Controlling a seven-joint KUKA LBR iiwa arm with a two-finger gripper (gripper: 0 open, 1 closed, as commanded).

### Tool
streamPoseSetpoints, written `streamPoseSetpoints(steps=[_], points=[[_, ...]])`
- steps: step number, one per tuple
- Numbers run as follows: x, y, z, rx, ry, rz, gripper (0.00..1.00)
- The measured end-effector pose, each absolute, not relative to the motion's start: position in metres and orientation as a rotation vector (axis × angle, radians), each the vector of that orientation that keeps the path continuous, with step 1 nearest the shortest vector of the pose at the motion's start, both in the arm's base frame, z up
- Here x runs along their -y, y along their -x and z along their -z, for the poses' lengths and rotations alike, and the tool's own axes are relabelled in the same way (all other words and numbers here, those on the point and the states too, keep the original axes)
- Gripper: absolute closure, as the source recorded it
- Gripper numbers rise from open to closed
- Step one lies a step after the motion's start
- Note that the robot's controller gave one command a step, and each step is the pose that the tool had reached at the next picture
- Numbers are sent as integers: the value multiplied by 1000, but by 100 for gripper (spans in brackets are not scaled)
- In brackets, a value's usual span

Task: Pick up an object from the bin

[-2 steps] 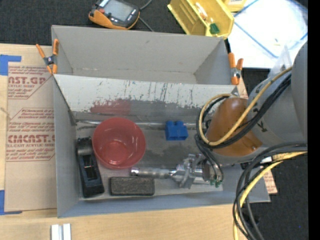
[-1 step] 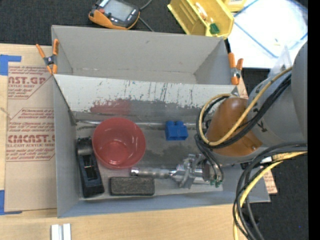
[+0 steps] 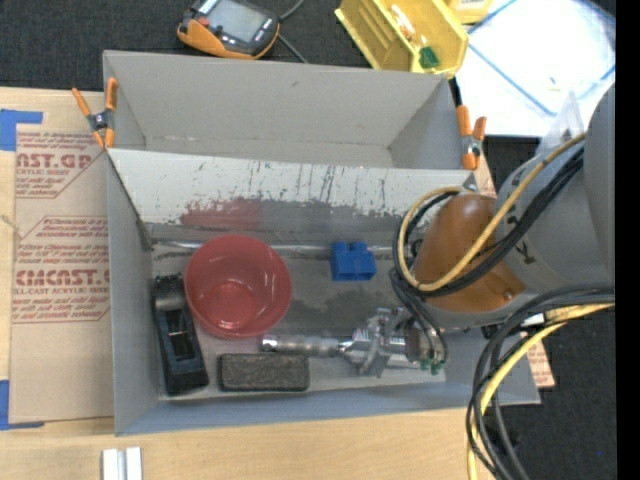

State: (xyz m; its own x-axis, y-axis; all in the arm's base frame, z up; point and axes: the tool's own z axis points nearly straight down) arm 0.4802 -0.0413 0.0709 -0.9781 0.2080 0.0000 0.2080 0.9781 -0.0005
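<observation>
Slim silvery metal rod (image 3: 300, 345), flat on the floor close to the front wall of the grey metal bin (image 3: 280, 118), running left to right and reaching with its right end up to the gripper (image 3: 378, 350). Cannot tell whether that end is clamped or merely touched, nor how far apart the gripper stands. Judged from this: approach done, with the gripper low at the bin's right front; grasp unconfirmed and lift not yet made, since nothing sits clear of the floor. Just in front of the rod's left half, a dark grey oblong block (image 3: 263, 372) lying flat, near but seemingly apart from it. Behind and left, a round red plastic bowl (image 3: 237, 283), upright, with nothing visible inside. Beside the bowl's left edge, a black stapler-shaped tool (image 3: 178, 334) along the left wall. Further back, a small blue plastic block (image 3: 351, 261), well apart from the rest. No heap anywhere; only these few loose things spread over the bin's floor.
</observation>
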Motion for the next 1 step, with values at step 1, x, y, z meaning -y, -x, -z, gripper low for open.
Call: streamPoseSetpoints(steps=[1], points=[[41, -480, -157, 3125, 328, 0, 100]])
